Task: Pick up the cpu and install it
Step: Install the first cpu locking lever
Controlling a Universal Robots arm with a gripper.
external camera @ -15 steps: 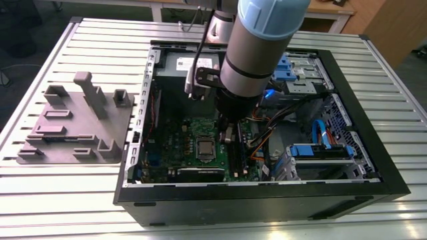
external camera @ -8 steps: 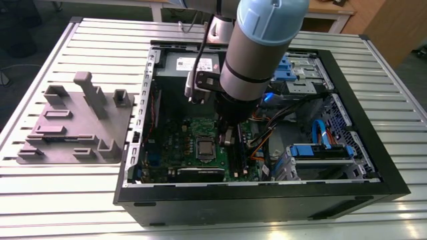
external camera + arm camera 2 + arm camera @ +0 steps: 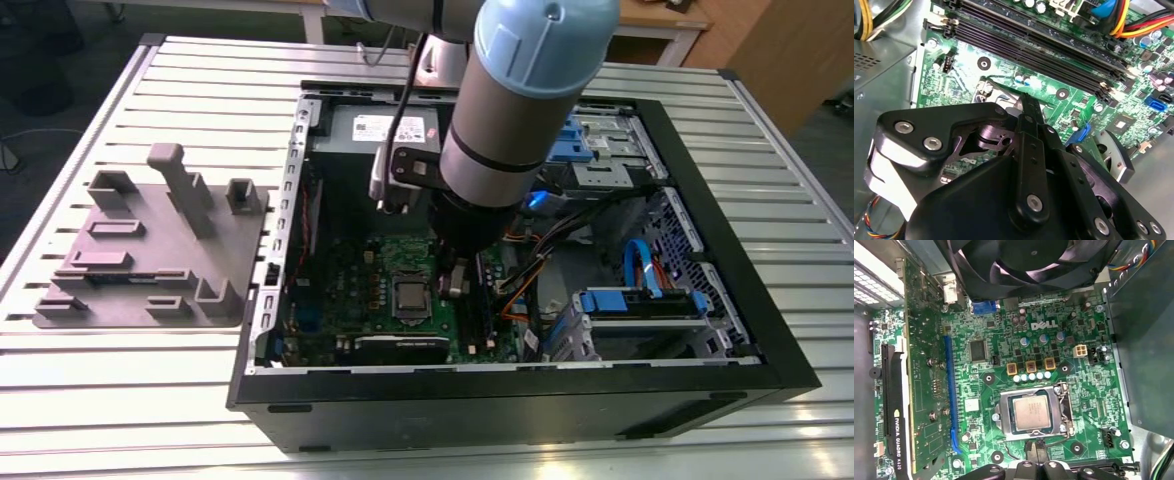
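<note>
We see cpu lying flat inside socket frame, lower centre of first wrist view; we judge it seated on motherboard. Gripper just beside socket edge; jaws look pressed together, pinching nothing.

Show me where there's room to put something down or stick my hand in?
Bare table slats lie between the grey fixture tray and the table's near edge, and more run beside the computer case on the exterior view's right. Inside the case it is crowded: the arm hangs over the motherboard near the cpu, with cables packed beside it.
</note>
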